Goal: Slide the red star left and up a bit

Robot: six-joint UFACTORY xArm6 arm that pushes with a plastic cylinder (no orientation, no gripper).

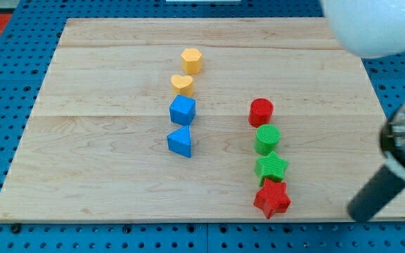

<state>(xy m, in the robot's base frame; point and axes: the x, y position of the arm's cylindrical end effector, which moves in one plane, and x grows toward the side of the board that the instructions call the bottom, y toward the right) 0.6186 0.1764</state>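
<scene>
Approaching, my tip (353, 215), a bare rod holding nothing, must get right-below the red star-shaped plastic block (272, 199).

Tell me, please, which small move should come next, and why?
Probably bring my tip left to the red star, staying at its lower right. The tip stands apart at the view's right, and the green star touches the red star's top, so the push should go mostly left first.
</scene>
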